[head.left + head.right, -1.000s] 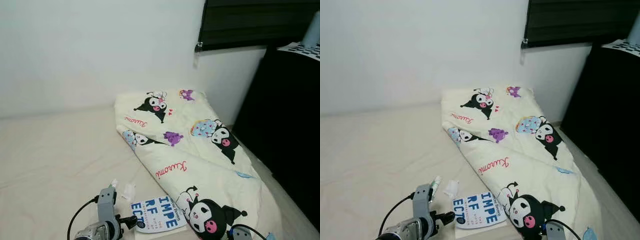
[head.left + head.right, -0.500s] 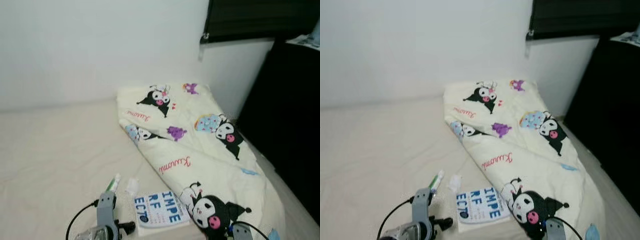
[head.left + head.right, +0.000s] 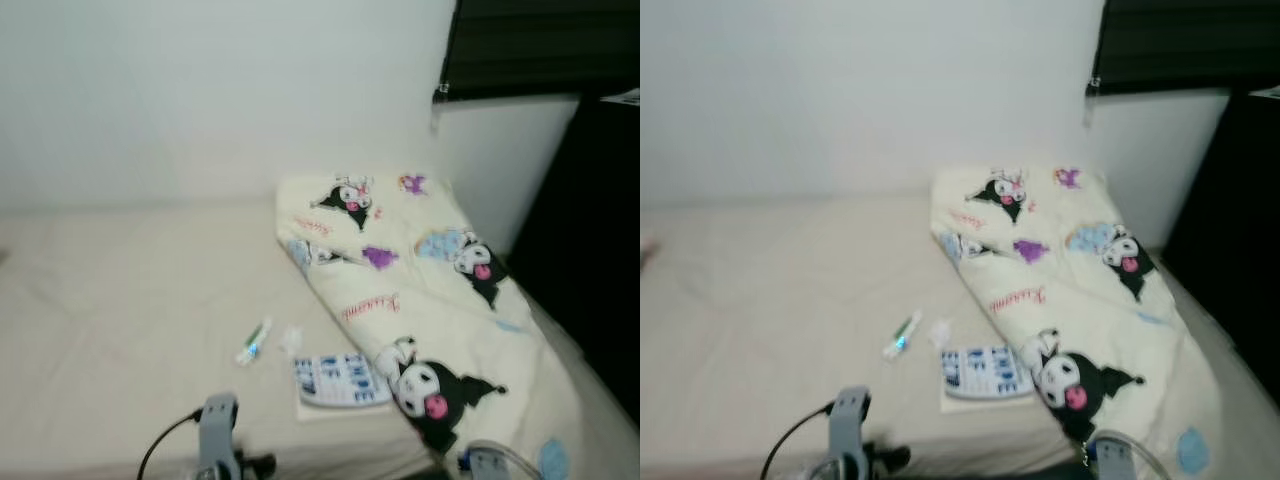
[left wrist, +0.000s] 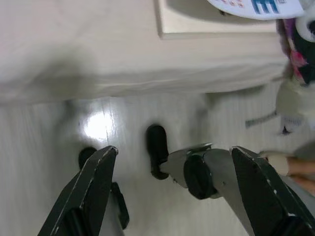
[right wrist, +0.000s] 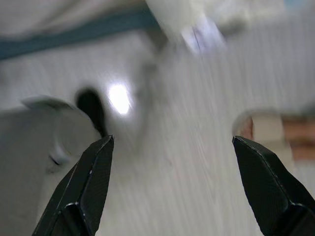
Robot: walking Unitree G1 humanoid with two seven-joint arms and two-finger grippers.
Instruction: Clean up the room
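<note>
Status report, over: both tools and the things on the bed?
Left tool open, empty, high over floor. Right tool open, empty. On bed: small tube, booklet, cartoon quilt. Nothing blocking.

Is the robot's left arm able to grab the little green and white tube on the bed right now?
Probably not yet. The left tool hangs high over the pale floor beside the bed, open, above the mattress edge. The small green and white tube lies further in on the cream sheet, nothing covering it, so the arm must reach forward first.

Bedroom in a home: a bed (image 3: 120, 300) is being shown against a white wall (image 3: 200, 90), with a cartoon-print quilt (image 3: 430, 300) lying folded on it.
</note>
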